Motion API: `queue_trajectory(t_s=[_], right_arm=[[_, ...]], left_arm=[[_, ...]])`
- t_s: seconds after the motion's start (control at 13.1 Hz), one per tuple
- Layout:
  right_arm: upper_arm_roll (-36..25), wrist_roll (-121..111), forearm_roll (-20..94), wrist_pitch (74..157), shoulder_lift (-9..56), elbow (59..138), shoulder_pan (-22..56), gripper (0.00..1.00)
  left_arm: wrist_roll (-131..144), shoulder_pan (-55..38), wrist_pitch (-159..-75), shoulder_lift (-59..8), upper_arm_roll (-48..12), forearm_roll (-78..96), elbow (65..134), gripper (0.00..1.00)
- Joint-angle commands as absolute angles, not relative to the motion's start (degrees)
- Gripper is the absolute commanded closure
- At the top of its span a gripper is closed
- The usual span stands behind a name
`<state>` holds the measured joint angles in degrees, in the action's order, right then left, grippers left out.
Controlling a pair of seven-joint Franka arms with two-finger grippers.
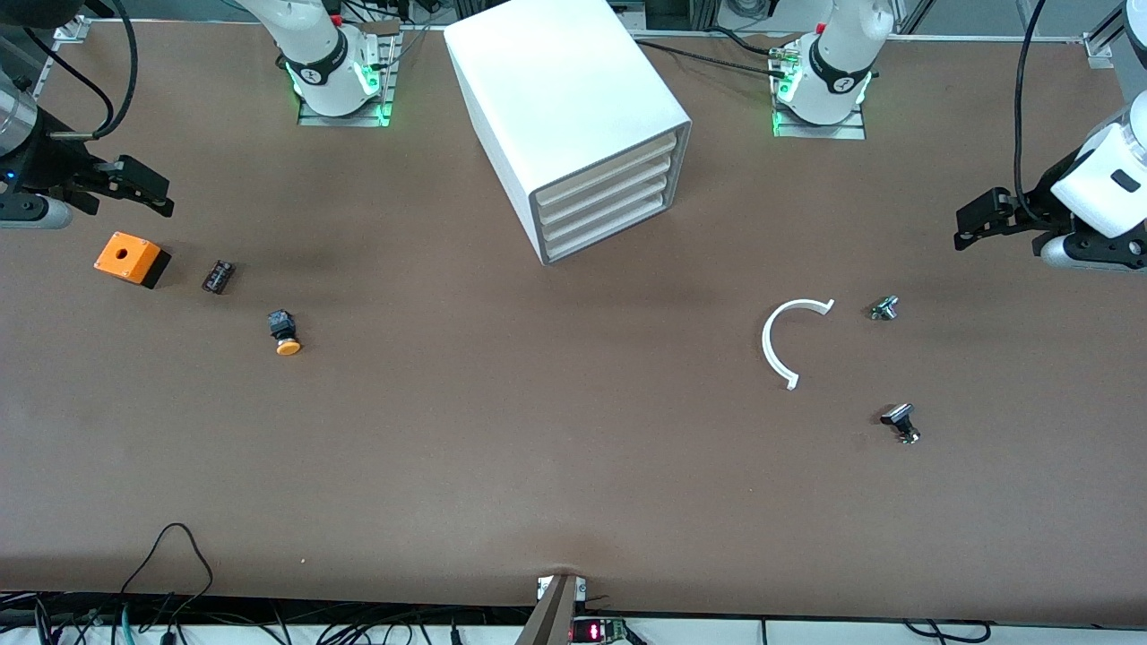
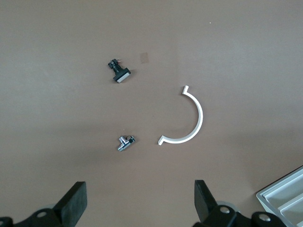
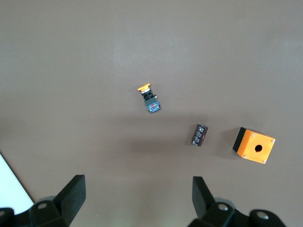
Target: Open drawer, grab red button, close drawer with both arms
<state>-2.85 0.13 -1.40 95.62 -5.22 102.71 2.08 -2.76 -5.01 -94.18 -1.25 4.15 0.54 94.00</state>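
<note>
All 4 drawers of the cabinet (image 1: 573, 125) sit closed — left gripper (image 2: 139, 208) and right gripper (image 3: 137, 205) hover over the table (image 1: 538, 448), fingers wide, empty.

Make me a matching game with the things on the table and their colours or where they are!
Things:
1. cabinet
2. box with a hole
3. curved piece
4. yellow-capped button

Clues:
A. orange, under the right gripper
B. white half ring toward the left arm's end, near the left gripper
C. lying on its side, nearer the front camera than the orange thing
D. white, four shut drawers, between the arm bases

Pairs: 1-D, 2-A, 3-B, 4-C
</note>
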Motion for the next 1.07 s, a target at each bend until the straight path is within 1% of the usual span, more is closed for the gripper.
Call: queue_trajectory(t_s=[0.0, 0.46, 0.76, 0.92, 0.99], right_arm=[[-2.72, -0.88, -2.02, 96.15, -4.49, 102.66, 1.67, 0.00], [-1.85, -0.97, -1.67, 96.15, -0.18, 100.81, 2.37, 0.00], [-1.49, -0.88, -1.41, 96.33, 1.05, 101.16, 3.95, 0.00], [-1.41, -0.88, -1.05, 98.17, 2.80, 100.90, 4.74, 0.00], [-1.41, -0.88, -1.05, 98.17, 3.25, 100.90, 5.36, 0.00]], left_arm=[[-3.60, -4.66, -93.16, -1.93, 3.87, 0.09, 92.46, 0.00], [-3.60, -4.57, -93.16, -2.11, 3.87, 0.09, 92.37, 0.00], [-3.69, -4.57, -93.25, -2.20, 3.96, 0.09, 92.37, 0.00], [-4.04, -4.57, -93.25, -5.34, 3.87, 0.00, 92.63, 0.00], [-3.69, -5.01, -93.16, -5.45, 3.69, -0.70, 92.64, 0.00]])
